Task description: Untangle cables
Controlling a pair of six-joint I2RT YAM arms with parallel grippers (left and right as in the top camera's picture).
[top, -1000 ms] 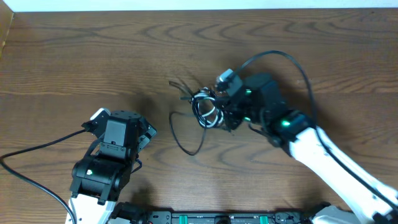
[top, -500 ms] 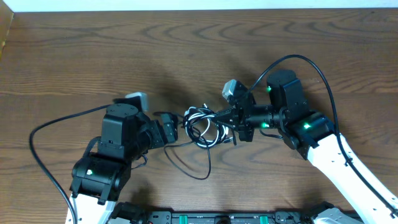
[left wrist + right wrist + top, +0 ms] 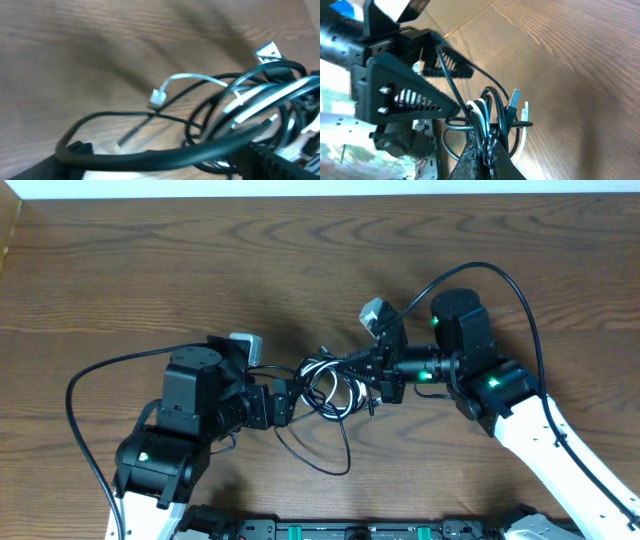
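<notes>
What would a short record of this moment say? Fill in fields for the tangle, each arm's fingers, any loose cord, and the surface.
tangle: the cables, black and white, bunched in one knot between the two arms, not yet separated
right arm: right fingers shut on the cables
left arm: left fingers apart, on the opposite side of the knot
loose cord: a black loop hangs out of the knot toward the robot's base
surface: brown wood-grain table
</notes>
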